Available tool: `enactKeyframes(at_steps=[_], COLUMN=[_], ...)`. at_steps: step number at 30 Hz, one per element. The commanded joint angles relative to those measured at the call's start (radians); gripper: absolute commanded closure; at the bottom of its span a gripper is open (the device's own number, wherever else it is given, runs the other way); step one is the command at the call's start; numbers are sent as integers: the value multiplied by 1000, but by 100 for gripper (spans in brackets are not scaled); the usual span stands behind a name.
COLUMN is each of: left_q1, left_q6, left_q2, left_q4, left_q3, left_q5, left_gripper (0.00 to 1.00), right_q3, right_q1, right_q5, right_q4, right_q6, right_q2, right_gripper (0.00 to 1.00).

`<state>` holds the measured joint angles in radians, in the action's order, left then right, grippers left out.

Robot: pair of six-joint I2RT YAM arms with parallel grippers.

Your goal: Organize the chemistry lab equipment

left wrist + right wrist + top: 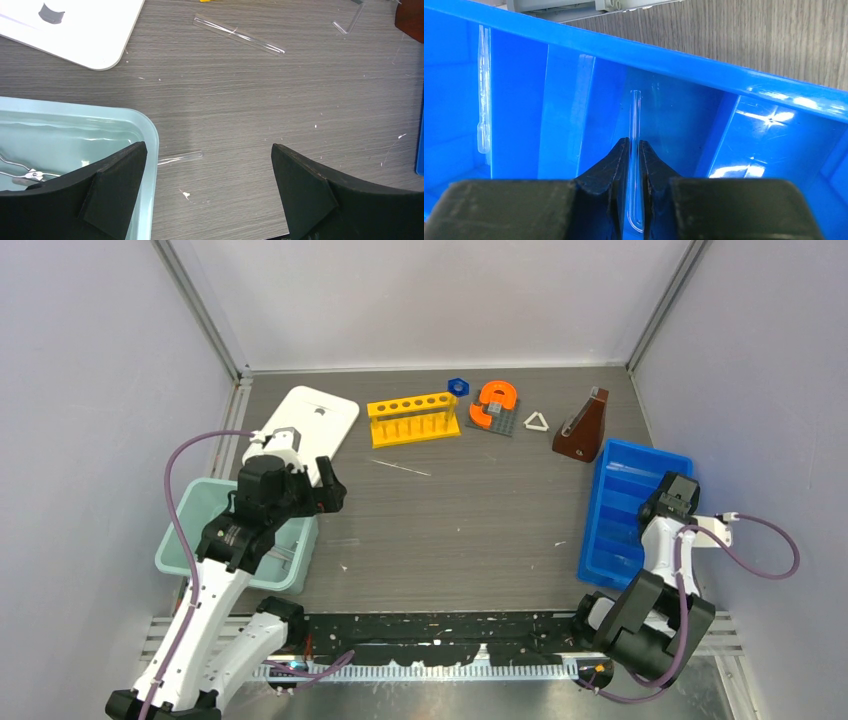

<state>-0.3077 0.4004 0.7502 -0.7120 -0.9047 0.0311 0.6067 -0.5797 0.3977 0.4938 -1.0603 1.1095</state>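
My right gripper (634,142) is shut on a thin clear bent tube (636,115) and holds it inside the blue divided bin (674,60); in the top view the gripper (670,495) hangs over that bin (625,465). My left gripper (207,150) is open and empty over the table beside the teal tub (150,135), which holds the wire tongs (22,175). A thin clear rod (400,468) lies mid-table. At the back stand the yellow rack (412,420), blue hexagonal piece (458,386), white triangle (537,421) and brown wedge-shaped stand (583,428).
An orange horseshoe piece (495,400) on a grey base sits between the rack and the triangle. A white lid (303,425) lies at the back left. A short clear tube (180,157) lies against the teal tub. A pipette (484,90) lies in another compartment of the blue bin.
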Motion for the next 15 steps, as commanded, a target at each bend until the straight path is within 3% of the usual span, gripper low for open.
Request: enactKeyframes(at_steps=[1, 15], left_q1=[-5, -5], left_q6=[-21, -21], left_q2=[-11, -9], left_q4=[12, 10], left_q3=[-16, -19], left_q5=[23, 21], left_gripper=[0, 0], right_q3=[10, 49], right_q1=[-9, -11], right_q5=[22, 4], right_q4=[-44, -39], right_q6=[-59, -80], right_q2=[12, 41], right_gripper=[81, 77])
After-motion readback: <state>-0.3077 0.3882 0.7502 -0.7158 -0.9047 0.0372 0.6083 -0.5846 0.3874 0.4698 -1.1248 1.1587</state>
